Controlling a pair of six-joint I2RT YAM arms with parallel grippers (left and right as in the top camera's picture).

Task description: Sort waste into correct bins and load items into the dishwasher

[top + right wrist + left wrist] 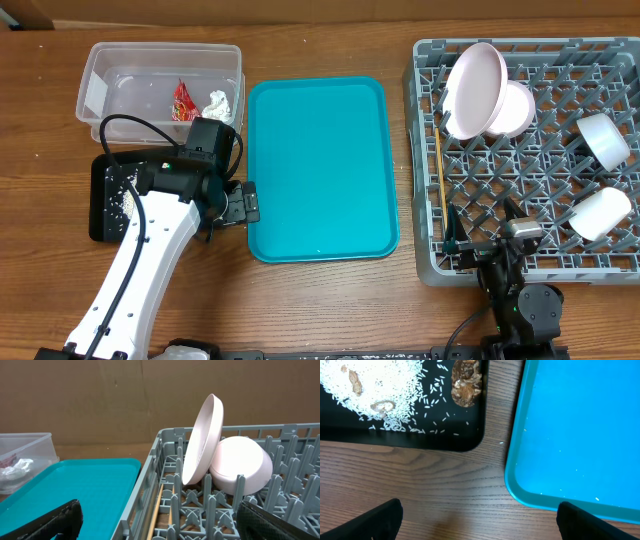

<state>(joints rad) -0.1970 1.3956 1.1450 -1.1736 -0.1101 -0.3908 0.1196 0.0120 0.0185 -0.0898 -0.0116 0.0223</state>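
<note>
The clear tub (160, 80) at the back left holds a red wrapper (183, 100) and a white tissue (218, 104). Below it the black tray (105, 200) carries white rice (380, 390) and a brown food scrap (466, 382); my left arm covers part of it. My left gripper (240, 205) hangs open and empty over bare wood (480, 520) between the black tray and the teal tray. The grey dish rack (530, 160) holds an upright white plate (473, 88), a bowl (512, 108) against it, another bowl (603, 138), a cup (600, 213) and chopsticks (440, 185). My right gripper (487, 228) stands open and empty at the rack's front left, above the chopsticks (157, 510).
A teal serving tray (320, 170) lies between the bins and the rack, with only tiny specks on it. The left arm lies across the table's front left. A brown cardboard wall (125, 395) stands behind the table in the right wrist view.
</note>
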